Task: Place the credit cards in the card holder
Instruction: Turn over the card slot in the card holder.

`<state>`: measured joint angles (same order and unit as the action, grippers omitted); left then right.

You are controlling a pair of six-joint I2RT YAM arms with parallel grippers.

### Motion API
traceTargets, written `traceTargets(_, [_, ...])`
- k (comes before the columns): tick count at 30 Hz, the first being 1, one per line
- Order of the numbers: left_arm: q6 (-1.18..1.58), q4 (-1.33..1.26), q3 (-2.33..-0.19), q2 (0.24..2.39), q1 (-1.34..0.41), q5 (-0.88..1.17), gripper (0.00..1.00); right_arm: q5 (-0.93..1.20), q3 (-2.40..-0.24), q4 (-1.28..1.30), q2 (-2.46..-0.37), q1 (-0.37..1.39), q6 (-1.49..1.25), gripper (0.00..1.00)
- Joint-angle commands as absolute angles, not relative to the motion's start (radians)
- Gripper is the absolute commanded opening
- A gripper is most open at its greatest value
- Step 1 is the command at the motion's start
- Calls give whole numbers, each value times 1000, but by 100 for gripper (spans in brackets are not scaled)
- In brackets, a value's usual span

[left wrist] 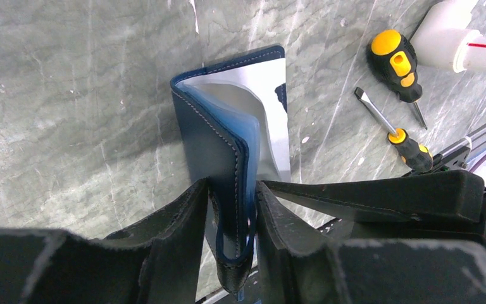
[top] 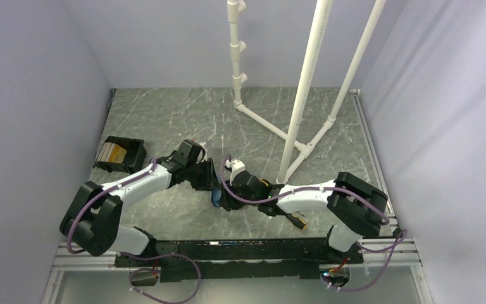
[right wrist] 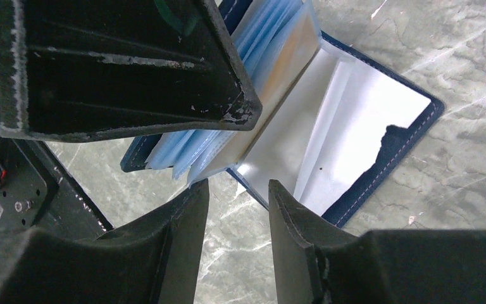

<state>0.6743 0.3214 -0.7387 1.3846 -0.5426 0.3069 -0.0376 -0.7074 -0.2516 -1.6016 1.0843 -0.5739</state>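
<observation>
Left gripper (left wrist: pixel 233 190) is clamped tight on the navy card holder (left wrist: pixel 224 126), which is held half open at mid-table (left wrist: pixel 69 114) between both arms. Right gripper (right wrist: pixel 237 202) is kept parted just beside it, nothing pinched. Two screwdrivers (left wrist: pixel 395 57) are seen nearby.

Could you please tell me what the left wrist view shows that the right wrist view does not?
Left wrist only: two screwdrivers and a white pipe. Right wrist only: an orange tint, perhaps a card, within the sleeves. Both: the navy card holder clamped by the left gripper, over the marbled table.
</observation>
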Motion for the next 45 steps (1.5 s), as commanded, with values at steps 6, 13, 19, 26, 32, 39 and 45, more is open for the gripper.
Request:
traceTargets(6, [689,310,-721,1353,-546,303,36,-205,-731,-313,-1607,1130,-620,43])
traceTargets(13, [690,309,-719,1354,-546,301,36,-264,-715,-328,-1600,1162,-607,40])
traceTargets(19, [684,314,-719,1355,-546,301,36,-322,-647,-371,-1545,1232,-563,46])
traceTargets(26, [684,317,-724,1353,-546,302,35,-367,-674,-370,-1577,1242,-559,45])
traceTargets(32, [684,319,-724,1353,-545,301,35,-397,-694,-373,-1602,1244,-556,42])
traceTargets(39, [684,319,-725,1350,-546,302,35,-397,-696,-401,-1602,1255,-530,42])
traceTargets(45, [682,321,-730,1350,-546,304,35,-404,-727,-396,-1628,1271,-508,42])
